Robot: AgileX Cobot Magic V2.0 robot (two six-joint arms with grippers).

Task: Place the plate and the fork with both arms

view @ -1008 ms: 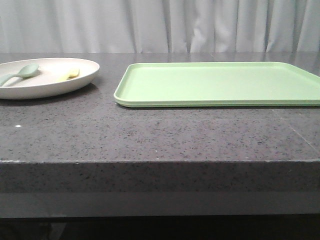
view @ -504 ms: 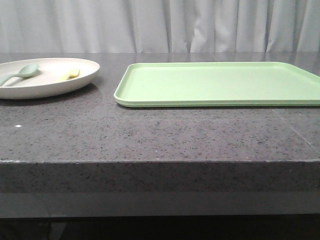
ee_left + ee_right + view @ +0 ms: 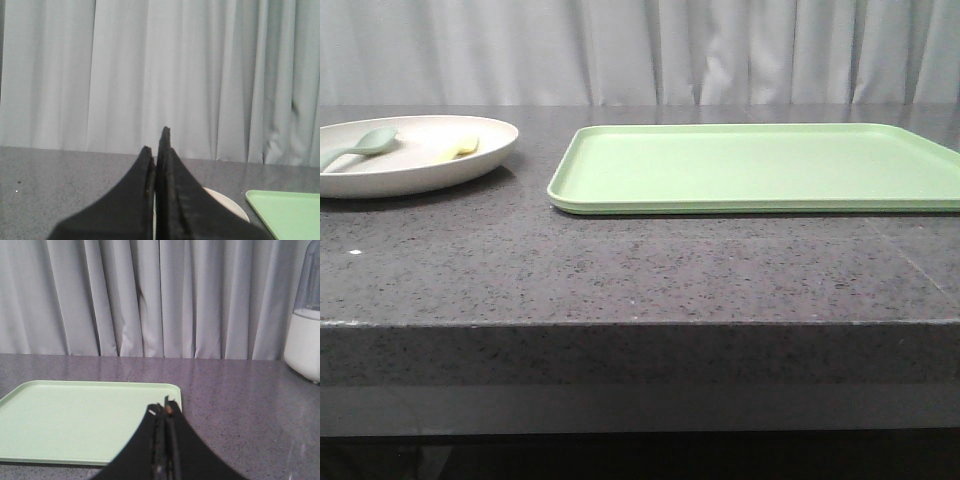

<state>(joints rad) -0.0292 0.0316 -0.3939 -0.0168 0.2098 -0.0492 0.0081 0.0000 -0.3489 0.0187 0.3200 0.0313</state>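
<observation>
Hanging above the bench (image 3: 620,270), the left hand (image 3: 159,142) has its two dark fingers pressed together with nothing between them, and the right hand (image 3: 162,410) is likewise closed and empty; neither shows in the front view.

Beyond the left hand's fingertips, partly hidden by them, a sliver of the plate (image 3: 227,202) peeks out, with the corner of the green tray (image 3: 290,210) just beside it. The right hand looks out over the tray (image 3: 75,415), with a white appliance (image 3: 305,335) off at the bench's far right.

In the front view the plate (image 3: 490,155) sits at the far left of the bench, close to the tray (image 3: 760,165) but not touching it. Inside lie the fork (image 3: 458,149) and a grey-green spoon (image 3: 360,145), apart from each other.

The plate lies ahead of the left hand, so that arm is plainly the nearer one. The fork's visible part seems to run slantwise toward the plate's rim on the tray side, though the low camera angle leaves its long axis uncertain. The tray's bare surface, lying under the right hand's gaze, looks the likely destination.
</observation>
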